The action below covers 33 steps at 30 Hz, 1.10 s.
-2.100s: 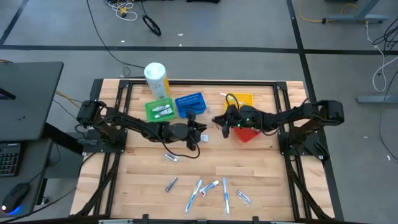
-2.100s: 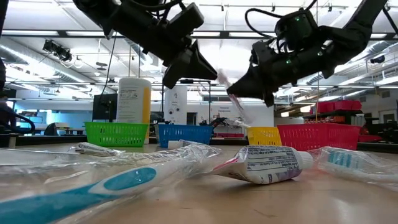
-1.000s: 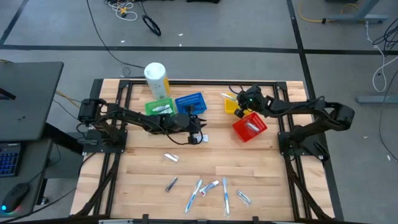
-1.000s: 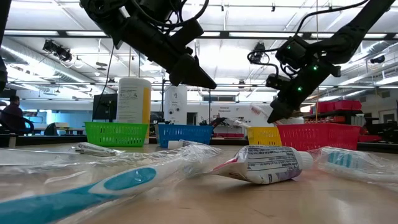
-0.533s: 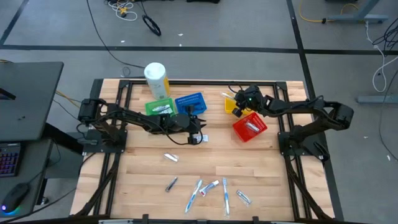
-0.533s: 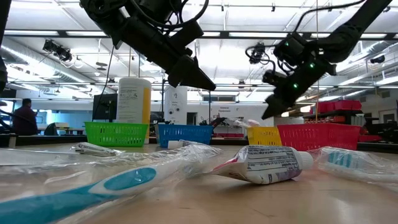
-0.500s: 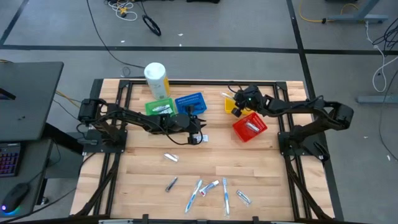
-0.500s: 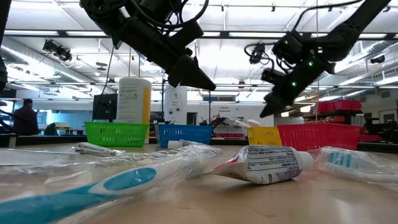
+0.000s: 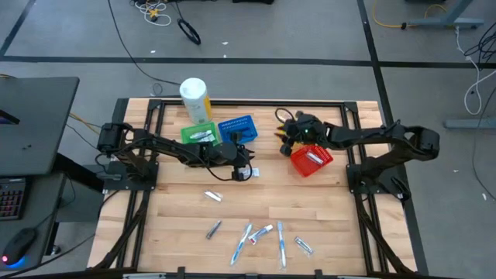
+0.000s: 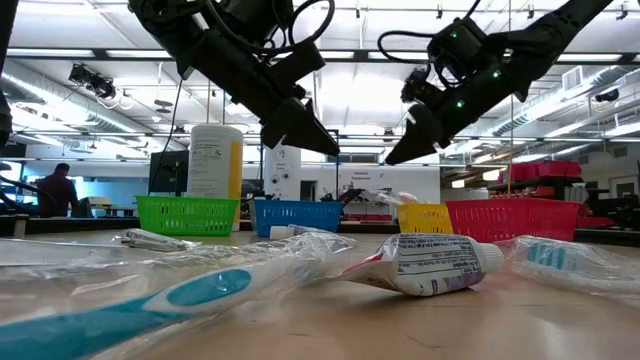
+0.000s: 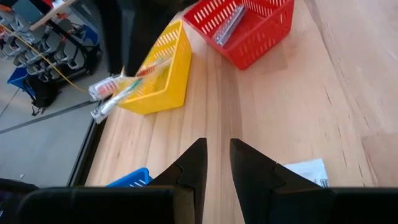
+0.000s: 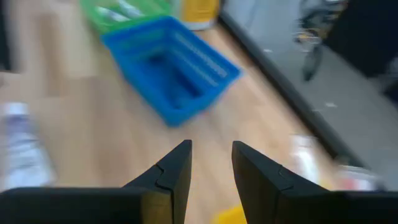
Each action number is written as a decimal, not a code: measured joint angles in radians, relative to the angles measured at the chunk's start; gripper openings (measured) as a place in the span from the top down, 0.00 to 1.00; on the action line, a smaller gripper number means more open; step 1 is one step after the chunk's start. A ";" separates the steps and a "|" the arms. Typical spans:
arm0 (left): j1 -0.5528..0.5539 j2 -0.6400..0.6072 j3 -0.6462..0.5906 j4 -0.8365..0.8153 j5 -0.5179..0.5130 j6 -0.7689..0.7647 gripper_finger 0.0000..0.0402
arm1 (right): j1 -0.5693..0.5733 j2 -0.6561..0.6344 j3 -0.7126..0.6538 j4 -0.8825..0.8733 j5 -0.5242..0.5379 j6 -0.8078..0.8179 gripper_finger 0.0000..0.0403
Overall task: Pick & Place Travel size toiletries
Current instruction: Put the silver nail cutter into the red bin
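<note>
The right gripper (image 9: pixel 284 142) is seen in the high view raised just beside the red basket (image 9: pixel 312 160). Its own wrist view shows both fingers (image 12: pixel 169 175) parted by a narrow gap with nothing between them, and the blue basket (image 12: pixel 171 73) lying ahead of them.

The left gripper (image 11: pixel 213 163) is held above the table (image 9: pixel 325 221), near the blue basket in the high view. Its fingers stand slightly apart and empty. The left wrist view shows what lies ahead of this gripper: a wrapped toothbrush (image 11: pixel 122 89) propped over the rim of the yellow basket (image 11: pixel 163 79), and a silver tube (image 11: pixel 228 23) inside the red basket.

The remaining toiletries (image 9: pixel 263 239) are scattered on the table, one white packet close by the left gripper and the others farther off; the low view resolves a toothpaste tube (image 10: pixel 425 263) there.
</note>
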<state>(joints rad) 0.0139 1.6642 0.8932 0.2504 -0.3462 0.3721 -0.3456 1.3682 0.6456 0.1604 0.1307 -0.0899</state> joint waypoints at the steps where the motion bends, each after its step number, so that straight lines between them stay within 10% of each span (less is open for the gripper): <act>1: 0.000 0.000 0.000 -0.002 0.000 0.000 0.81 | 0.017 0.000 0.000 0.000 -0.017 0.012 0.70; 17: 0.000 0.000 0.000 -0.001 0.000 -0.003 0.81 | 0.321 0.000 0.000 -0.035 -0.456 0.337 0.70; 33: 0.000 0.000 0.000 0.001 0.000 -0.023 0.81 | 0.758 0.000 0.001 -0.293 -0.375 1.034 0.70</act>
<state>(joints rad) 0.0139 1.6642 0.8932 0.2512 -0.3461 0.3492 0.4126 1.3678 0.6464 -0.1327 -0.2447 0.9437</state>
